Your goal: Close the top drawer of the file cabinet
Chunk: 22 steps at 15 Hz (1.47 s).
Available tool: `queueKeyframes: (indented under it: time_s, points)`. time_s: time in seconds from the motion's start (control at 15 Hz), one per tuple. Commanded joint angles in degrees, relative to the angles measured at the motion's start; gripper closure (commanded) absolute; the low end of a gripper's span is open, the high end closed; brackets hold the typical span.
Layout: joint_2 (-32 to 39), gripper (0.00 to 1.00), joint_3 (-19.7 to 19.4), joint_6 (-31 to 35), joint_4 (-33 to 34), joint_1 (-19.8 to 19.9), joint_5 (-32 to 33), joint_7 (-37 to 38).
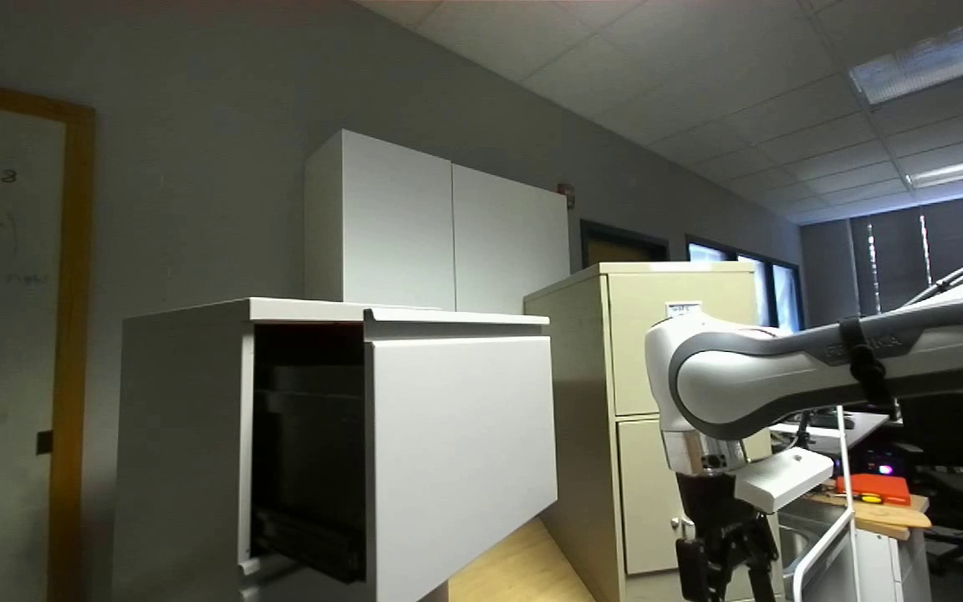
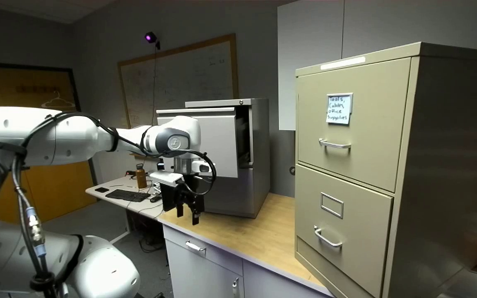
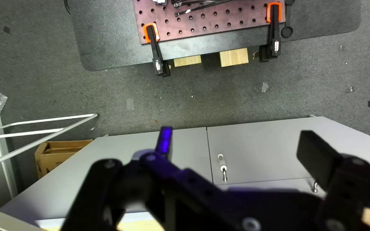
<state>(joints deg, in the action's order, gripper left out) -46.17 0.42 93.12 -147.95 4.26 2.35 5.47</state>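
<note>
The file cabinet [image 1: 180,451] is a boxy light-grey metal cabinet with a flat top, and it also shows in an exterior view [image 2: 261,157], standing on a wooden counter. Its top drawer [image 1: 465,451] is pulled out, with the dark interior showing at the side. The drawer front also shows in an exterior view [image 2: 218,142], partly hidden behind my arm. My gripper [image 1: 728,577] points down, in front of the drawer and apart from it, as an exterior view [image 2: 188,215] shows. In the wrist view my gripper [image 3: 238,150] is open with nothing between its fingers. Drawer and cabinet are out of the wrist view.
A beige cabinet [image 2: 354,124] with small handles stands beside the file cabinet. The wooden counter [image 2: 259,227] has grey cupboards [image 3: 262,147] below. White wall cupboards [image 1: 398,226] hang behind. A desk [image 2: 114,182] holds a keyboard and bottle. A white rail [image 3: 43,138] stands at the side.
</note>
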Motion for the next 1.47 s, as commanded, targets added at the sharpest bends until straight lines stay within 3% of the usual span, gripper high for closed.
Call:
queueKeyframes:
  time_s: [0.0, 0.8, 1.4]
  points:
    - [0.0, 0.00, -0.2, -0.1, 0.1, -0.3, 0.1, 0.1]
    - [0.2, 0.00, -0.2, -0.2, 0.4, -0.3, 0.0, 0.2]
    - [0.7, 0.00, 0.4, 1.8, 6.6, -1.3, -0.8, 0.3]
